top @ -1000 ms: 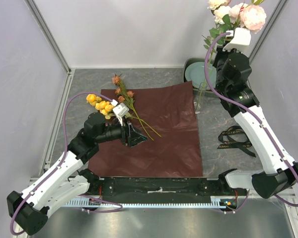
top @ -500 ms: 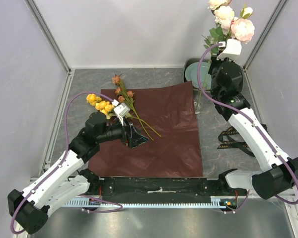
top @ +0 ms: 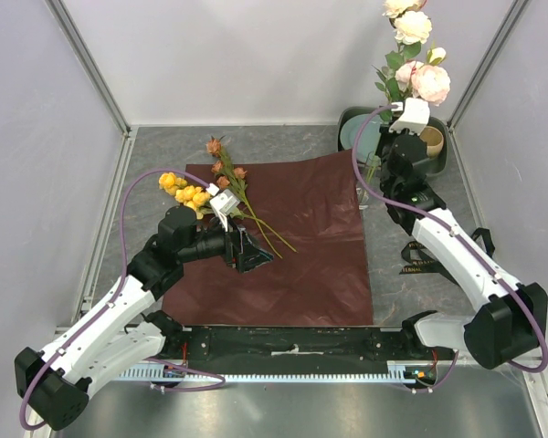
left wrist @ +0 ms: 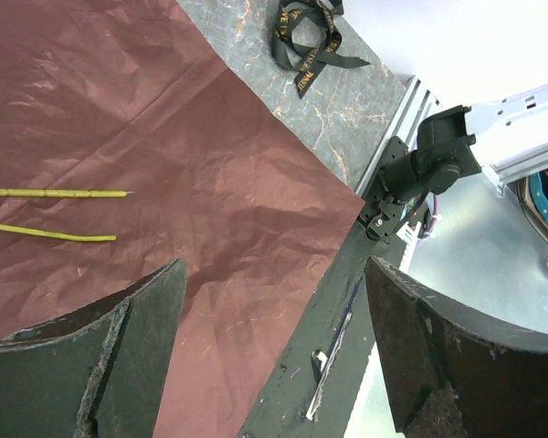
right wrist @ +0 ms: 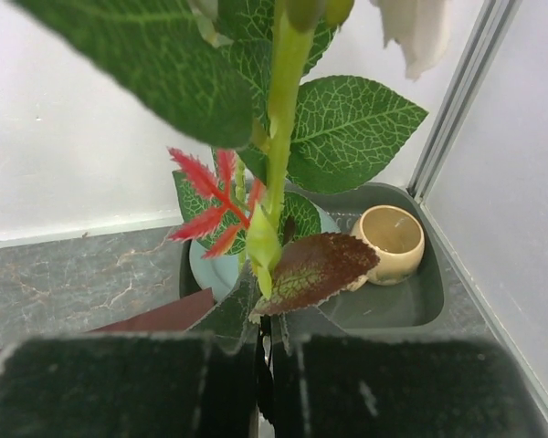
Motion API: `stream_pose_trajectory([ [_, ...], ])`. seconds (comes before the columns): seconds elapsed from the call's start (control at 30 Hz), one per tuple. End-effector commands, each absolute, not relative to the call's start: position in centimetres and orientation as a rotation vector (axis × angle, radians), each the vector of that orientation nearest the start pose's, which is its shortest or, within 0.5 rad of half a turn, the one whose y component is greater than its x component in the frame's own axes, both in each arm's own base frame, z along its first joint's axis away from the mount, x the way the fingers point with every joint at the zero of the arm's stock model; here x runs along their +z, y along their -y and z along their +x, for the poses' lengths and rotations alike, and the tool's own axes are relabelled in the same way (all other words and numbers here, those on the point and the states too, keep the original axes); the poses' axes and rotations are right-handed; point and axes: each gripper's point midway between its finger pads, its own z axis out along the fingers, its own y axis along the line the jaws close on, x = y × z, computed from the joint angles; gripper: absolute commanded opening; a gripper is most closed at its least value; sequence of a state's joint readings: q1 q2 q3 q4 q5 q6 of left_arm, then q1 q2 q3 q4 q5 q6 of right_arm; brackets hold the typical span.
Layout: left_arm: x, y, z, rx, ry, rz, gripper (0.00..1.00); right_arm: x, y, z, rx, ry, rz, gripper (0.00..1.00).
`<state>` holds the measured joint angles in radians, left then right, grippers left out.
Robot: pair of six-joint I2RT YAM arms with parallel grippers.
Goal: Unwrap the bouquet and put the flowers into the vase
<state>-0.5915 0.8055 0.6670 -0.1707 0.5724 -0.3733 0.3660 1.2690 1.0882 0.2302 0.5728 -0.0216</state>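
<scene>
Right claw point(right wrist: 265, 365) clenched on rose stem point(right wrist: 279, 137), now lowered toward vase point(top: 367, 182); left claw point(left wrist: 274, 338) idle and open, over paper point(left wrist: 164, 137); insertion likely next.

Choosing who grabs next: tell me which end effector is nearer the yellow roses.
Left. The left end effector hangs open just beside the yellow roses; the right end effector is far off to the right, gripping a rose stem.
</scene>
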Motion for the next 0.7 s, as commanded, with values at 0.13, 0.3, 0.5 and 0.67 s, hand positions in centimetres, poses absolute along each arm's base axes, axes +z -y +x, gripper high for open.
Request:
stream_pose_trajectory([
  [0.13, 24.2, 24.6, 17.8, -1.141, -1.843, 0.656, 0.86, 33.6, -6.5, 43.0, -0.124, -1.491, 0.160, 0.10],
  [0.3, 24.2, 24.5, 17.8, -1.139, -1.840, 0.654, 0.86, 31.8, -6.9, 43.3, -0.116, -1.516, 0.142, 0.14],
  [0.5, 24.2, 24.5, 17.8, -1.137, -1.840, 0.653, 0.86, 30.4, -6.9, 43.4, -0.124, -1.531, 0.137, 0.17],
  [0.67, 24.1, 24.5, 17.8, -1.138, -1.842, 0.649, 0.86, 29.3, -7.0, 43.6, -0.126, -1.542, 0.135, 0.18],
])
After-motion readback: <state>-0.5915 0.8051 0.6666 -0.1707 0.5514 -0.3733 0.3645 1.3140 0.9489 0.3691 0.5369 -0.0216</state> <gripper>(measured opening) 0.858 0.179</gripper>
